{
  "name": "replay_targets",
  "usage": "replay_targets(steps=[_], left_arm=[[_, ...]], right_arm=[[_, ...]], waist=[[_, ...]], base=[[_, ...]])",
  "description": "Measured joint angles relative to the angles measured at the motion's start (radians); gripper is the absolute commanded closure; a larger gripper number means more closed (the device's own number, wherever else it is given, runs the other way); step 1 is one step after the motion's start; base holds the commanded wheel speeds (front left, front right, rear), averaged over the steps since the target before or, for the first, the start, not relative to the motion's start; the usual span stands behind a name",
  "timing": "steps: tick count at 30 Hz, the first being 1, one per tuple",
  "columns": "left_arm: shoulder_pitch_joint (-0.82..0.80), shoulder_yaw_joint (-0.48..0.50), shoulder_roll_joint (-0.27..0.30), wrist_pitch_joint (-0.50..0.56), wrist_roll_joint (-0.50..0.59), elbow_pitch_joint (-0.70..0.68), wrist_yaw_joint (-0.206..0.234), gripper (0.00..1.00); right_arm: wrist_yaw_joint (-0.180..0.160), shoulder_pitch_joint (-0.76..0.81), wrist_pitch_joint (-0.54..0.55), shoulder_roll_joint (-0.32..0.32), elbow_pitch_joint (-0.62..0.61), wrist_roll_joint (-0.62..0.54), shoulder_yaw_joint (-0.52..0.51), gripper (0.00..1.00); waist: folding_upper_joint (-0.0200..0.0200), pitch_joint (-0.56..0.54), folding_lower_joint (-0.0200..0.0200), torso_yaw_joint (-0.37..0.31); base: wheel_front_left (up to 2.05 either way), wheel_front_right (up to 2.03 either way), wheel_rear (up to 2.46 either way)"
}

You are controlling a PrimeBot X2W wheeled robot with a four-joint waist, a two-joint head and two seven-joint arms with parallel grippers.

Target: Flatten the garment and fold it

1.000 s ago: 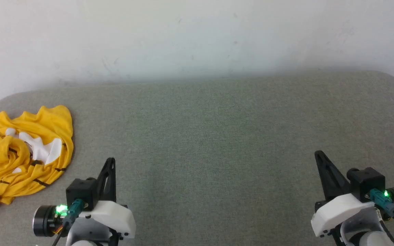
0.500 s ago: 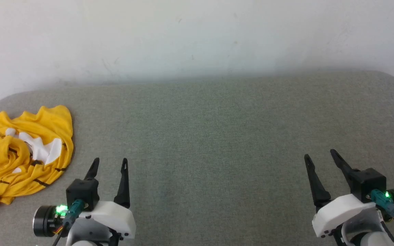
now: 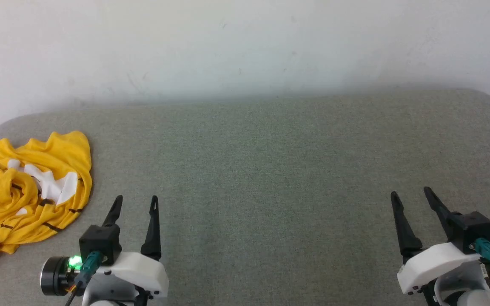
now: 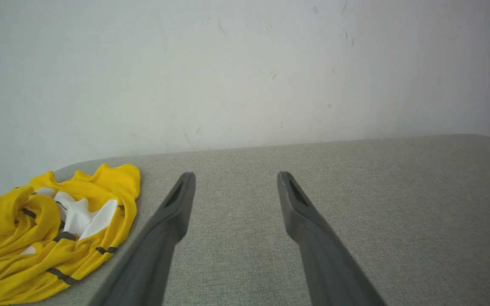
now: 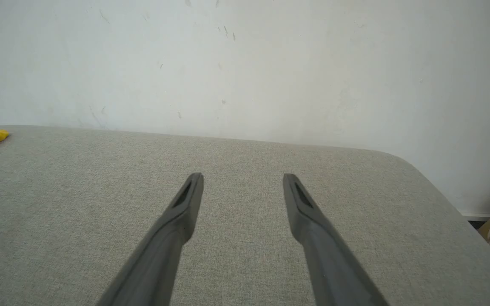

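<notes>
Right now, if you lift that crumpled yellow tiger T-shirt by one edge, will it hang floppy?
Probably floppy: the yellow T-shirt lies in soft, loose folds, so it should drape from whichever edge is lifted. It looks thin, so likely light. Pushed, it would probably bunch against the woven grey surface rather than slide.

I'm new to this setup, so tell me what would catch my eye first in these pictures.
A crumpled bright yellow T-shirt with white patches and dark stripes lies bunched at the far left of the grey fabric-covered surface. The left pincer and right pincer stand open near the front, touching nothing.
</notes>
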Motion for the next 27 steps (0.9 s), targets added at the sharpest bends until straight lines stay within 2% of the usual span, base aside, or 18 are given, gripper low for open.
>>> replay_targets(steps=[13, 27], left_arm=[[0.008, 0.001, 0.0, -0.03, -0.019, 0.0, 0.0, 0.0], [0.026, 0.003, 0.0, -0.059, -0.042, 0.0, 0.001, 0.0]], right_arm=[[0.0, 0.006, -0.026, 0.0, 0.019, 0.015, -0.034, 0.0], [0.0, 0.007, -0.053, 0.0, 0.033, 0.014, -0.057, 0.0]], waist=[[0.0, -0.008, 0.0001, 0.026], [0.0, -0.006, 0.0, 0.095]], base=[[0.0, 0.0, 0.0], [0.0, 0.0, 0.0]])
